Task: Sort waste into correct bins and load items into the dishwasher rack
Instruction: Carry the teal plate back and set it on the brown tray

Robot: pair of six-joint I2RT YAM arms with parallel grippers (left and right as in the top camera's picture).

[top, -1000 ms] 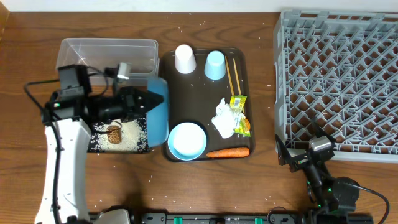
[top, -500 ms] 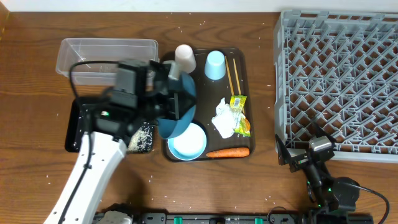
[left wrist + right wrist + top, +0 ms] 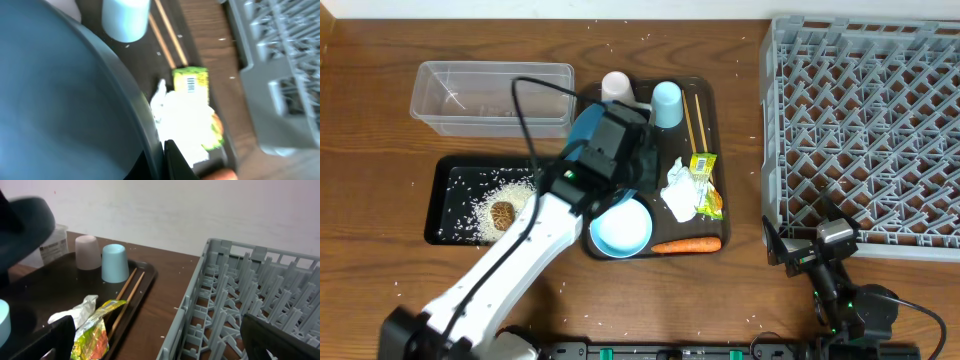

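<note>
My left gripper (image 3: 162, 161) is shut on the rim of the dark blue plate (image 3: 65, 100), holding it tilted above the brown tray, behind the pale bowl (image 3: 622, 226). In the overhead view the wrist hides most of the plate (image 3: 586, 126). The tissue (image 3: 678, 190), wrapper (image 3: 705, 185), carrot (image 3: 685, 245), chopsticks (image 3: 695, 120), white cup (image 3: 617, 85) and light blue cup (image 3: 666, 103) sit on that tray. Rice (image 3: 480, 195) and a brown lump (image 3: 503, 213) lie in the black tray (image 3: 433, 210). My right gripper (image 3: 165, 345) is open by the grey rack (image 3: 865, 130).
The clear tub (image 3: 490, 95) stands at the back left, behind the black tray. The brown serving tray (image 3: 708, 100) lies between the bins and the rack. Stray rice grains dot the wooden table. The rack's front edge runs beneath the right gripper.
My left arm has swung right with the plate, from over the black tray to over the brown tray. The right arm has not moved.
</note>
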